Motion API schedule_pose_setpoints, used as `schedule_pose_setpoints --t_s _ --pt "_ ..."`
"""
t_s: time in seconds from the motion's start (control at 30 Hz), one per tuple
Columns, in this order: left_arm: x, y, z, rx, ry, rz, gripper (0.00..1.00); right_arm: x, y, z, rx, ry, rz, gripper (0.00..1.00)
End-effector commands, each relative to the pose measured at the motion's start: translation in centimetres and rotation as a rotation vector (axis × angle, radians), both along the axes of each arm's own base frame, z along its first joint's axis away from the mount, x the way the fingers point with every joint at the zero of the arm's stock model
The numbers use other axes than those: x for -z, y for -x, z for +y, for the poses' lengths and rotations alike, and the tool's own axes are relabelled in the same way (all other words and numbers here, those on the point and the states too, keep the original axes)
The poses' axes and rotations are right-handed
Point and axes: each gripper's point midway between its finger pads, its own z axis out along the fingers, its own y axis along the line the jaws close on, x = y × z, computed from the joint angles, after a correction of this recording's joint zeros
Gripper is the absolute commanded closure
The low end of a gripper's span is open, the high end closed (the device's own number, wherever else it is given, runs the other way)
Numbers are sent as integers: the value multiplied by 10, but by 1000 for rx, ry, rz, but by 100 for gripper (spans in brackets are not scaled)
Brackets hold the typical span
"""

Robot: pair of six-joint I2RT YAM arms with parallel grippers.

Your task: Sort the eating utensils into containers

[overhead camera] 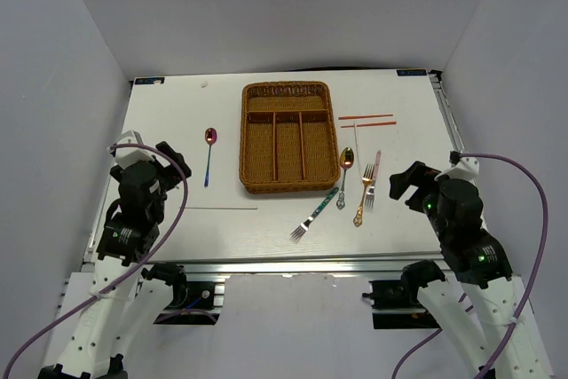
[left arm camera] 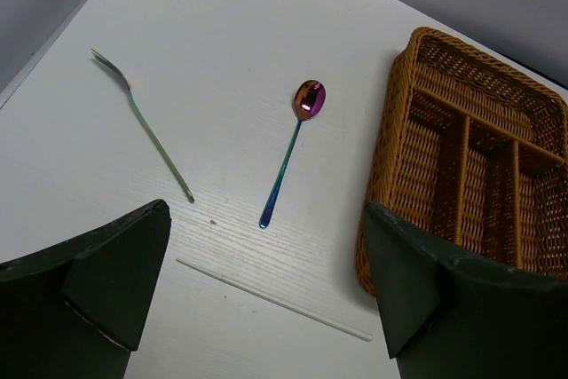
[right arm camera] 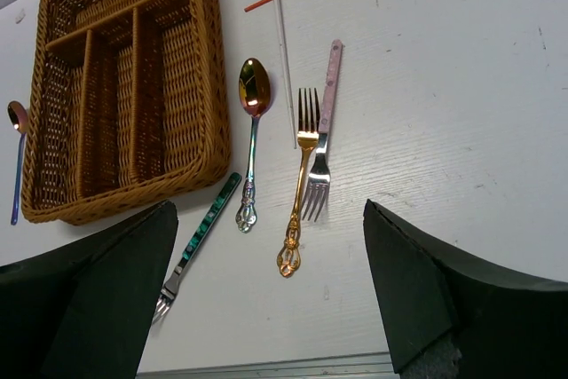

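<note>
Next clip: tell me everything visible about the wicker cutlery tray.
The wicker tray is rectangular with rounded corners, woven of brown cane-like strands. Dividers form three long slots and one crosswise slot at the far end; all are empty. It lies flat on the white table, centred towards the far side, long axis running near to far. The green-handled fork ends close to its near right corner; contact cannot be told. Nothing else touches it.

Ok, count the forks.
4. Gold fork and pink-handled fork lie together right of the tray; green-handled fork by its near-right corner; thin fork left of the purple spoon.
</note>
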Motion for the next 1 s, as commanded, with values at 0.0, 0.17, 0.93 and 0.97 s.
schedule_pose_setpoints --t_s 0.0,0.17,0.93,0.97 --pt "0 0 -3 13 11 -1 2 -8 -3 -6 46 -9 -28 11" --pt "2 -2 -6 29 12 9 2 -7 -3 -5 41 -19 -31 11" --pt "20 -10 -16 73 9 81 2 122 -60 55 -46 51 441 36" --pt "22 -11 -16 73 9 87 2 129 -60 58 -51 55 460 36"
